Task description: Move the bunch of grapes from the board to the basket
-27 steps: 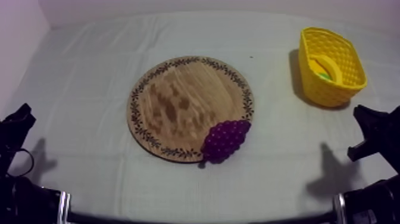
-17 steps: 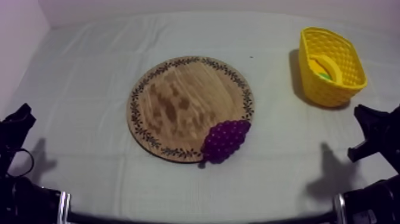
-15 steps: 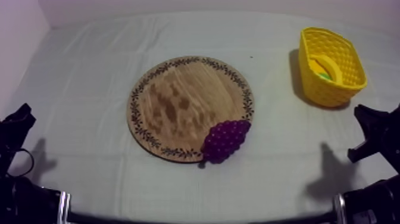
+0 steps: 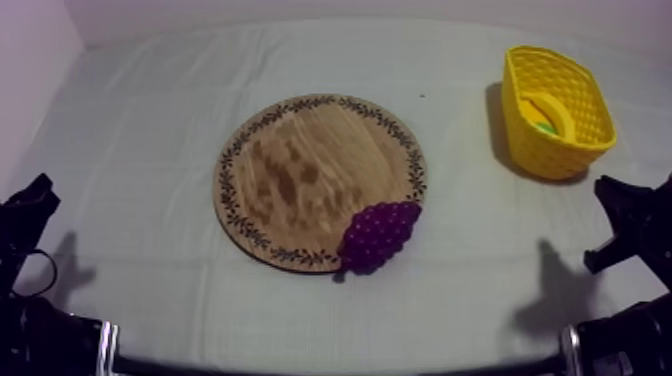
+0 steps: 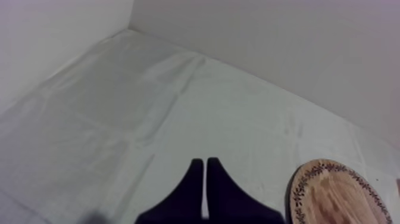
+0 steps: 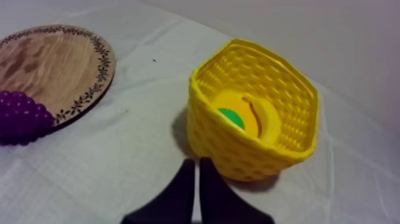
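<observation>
Stillness is the whole story: over the last second the top view shows no shift in either arm or in any object, so the pick has not begun.

The bunch of grapes (image 4: 378,236) lies at the edge of the wooden board (image 4: 300,170), on the side nearer the arms and toward the right. It sits partly on the patterned rim and seems to hang out over the cloth (image 4: 150,100). The yellow basket (image 4: 560,150) stands well apart, at the far right of the table, with a yellow toy fruit (image 4: 545,115) already inside; I cannot tell its kind.

The left gripper (image 5: 205,161) hangs above the table at its own side, its fingers pressed together on nothing, with only a slice of the board nearby. The right gripper (image 6: 198,161) is likewise clenched and empty, hanging just in front of the basket, with the grapes off toward the board.

Judging from this layout, the whole task remains. The right arm looks the better placed, being nearer both grapes and basket. It would need to spread its fingers before reaching across to the board's edge.
</observation>
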Robot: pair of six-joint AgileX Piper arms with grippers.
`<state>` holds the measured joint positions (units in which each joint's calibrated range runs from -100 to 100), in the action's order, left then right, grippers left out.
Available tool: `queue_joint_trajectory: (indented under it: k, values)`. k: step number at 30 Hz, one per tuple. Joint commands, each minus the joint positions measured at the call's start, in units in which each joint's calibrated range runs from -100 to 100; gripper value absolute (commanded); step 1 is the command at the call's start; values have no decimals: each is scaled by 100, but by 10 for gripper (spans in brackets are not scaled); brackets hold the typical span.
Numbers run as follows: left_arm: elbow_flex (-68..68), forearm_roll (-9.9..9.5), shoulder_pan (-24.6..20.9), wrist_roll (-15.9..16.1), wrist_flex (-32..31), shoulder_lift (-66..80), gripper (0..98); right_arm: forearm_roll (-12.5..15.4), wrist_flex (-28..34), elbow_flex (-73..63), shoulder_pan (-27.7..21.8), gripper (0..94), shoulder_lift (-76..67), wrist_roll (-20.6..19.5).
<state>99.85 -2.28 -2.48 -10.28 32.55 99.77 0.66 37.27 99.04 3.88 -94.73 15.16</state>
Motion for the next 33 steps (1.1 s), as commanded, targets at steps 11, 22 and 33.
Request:
queue_joint_trajectory:
  k: [11, 22, 33]
  values:
    - [4, 1, -1, 0, 3, -3, 0, 270, 277, -1698, -196, 4, 1376, 69]
    - [4, 1, -1, 0, 3, -3, 0, 631, 1587, -4871, 50, 12, 3486, 410]
    - [4, 1, -1, 0, 3, -3, 0, 804, 2914, -7424, 497, 4, 5833, 904]
